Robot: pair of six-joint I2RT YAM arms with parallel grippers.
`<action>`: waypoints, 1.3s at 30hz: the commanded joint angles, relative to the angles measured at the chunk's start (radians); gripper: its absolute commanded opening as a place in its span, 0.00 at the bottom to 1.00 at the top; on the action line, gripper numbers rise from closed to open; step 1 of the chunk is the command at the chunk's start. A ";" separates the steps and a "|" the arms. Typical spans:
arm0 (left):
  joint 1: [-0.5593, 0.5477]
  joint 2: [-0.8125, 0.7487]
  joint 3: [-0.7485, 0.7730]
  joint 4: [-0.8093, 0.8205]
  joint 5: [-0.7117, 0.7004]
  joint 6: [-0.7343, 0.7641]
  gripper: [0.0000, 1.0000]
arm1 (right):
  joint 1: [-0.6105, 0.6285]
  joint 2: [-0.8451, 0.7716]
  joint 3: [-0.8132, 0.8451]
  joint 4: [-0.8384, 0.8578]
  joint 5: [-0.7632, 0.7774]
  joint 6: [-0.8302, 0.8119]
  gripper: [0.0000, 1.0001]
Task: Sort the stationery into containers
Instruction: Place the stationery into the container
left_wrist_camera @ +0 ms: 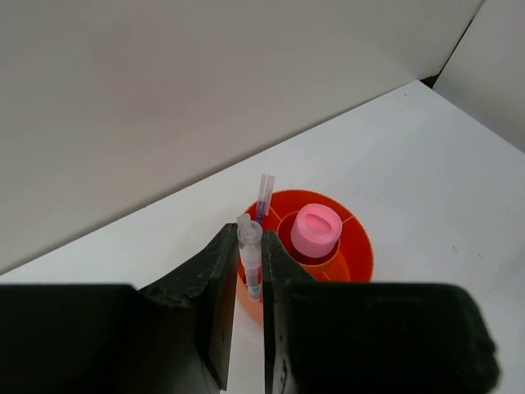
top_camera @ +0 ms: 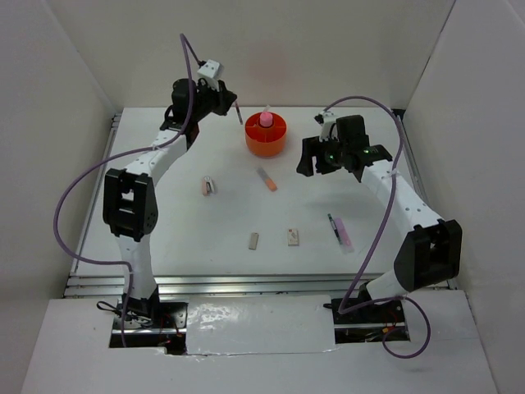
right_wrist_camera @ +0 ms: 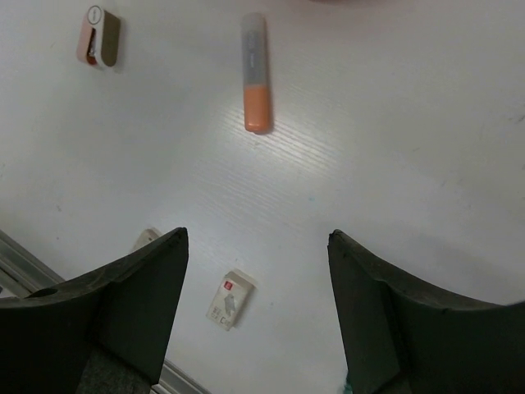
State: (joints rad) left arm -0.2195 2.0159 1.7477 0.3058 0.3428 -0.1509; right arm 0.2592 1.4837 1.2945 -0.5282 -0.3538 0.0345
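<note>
On the white worktop (right_wrist_camera: 394, 164), a light, rigid orange-pink plastic marker (right_wrist_camera: 255, 74) is seen beyond the empty, wide-spread right end effector (right_wrist_camera: 256, 263); it is judged best taken across mid-barrel. Farther off, a thin, smooth clear-capped pen (left_wrist_camera: 250, 235) is pinched by the left end effector (left_wrist_camera: 248, 249) just beside the round bright orange plastic tub (left_wrist_camera: 354, 254), and so slim a shaft is judged apt to pivot or slip.

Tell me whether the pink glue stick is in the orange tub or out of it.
In. The glue stick stands upright in the middle compartment of the orange tub, its top above the rim.
</note>
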 commanded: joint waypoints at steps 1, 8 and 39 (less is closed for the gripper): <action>-0.012 0.021 0.058 0.186 0.027 0.037 0.00 | -0.023 -0.060 -0.026 0.034 -0.024 0.010 0.75; -0.034 0.086 0.072 0.222 0.033 0.065 0.00 | -0.046 -0.053 -0.052 0.045 -0.047 0.015 0.75; -0.086 0.274 0.262 0.049 -0.025 0.252 0.20 | -0.080 -0.030 -0.067 0.024 -0.054 0.004 0.74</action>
State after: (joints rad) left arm -0.3008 2.2673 1.9316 0.3786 0.3180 0.0544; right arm 0.1905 1.4696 1.2339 -0.5175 -0.4007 0.0399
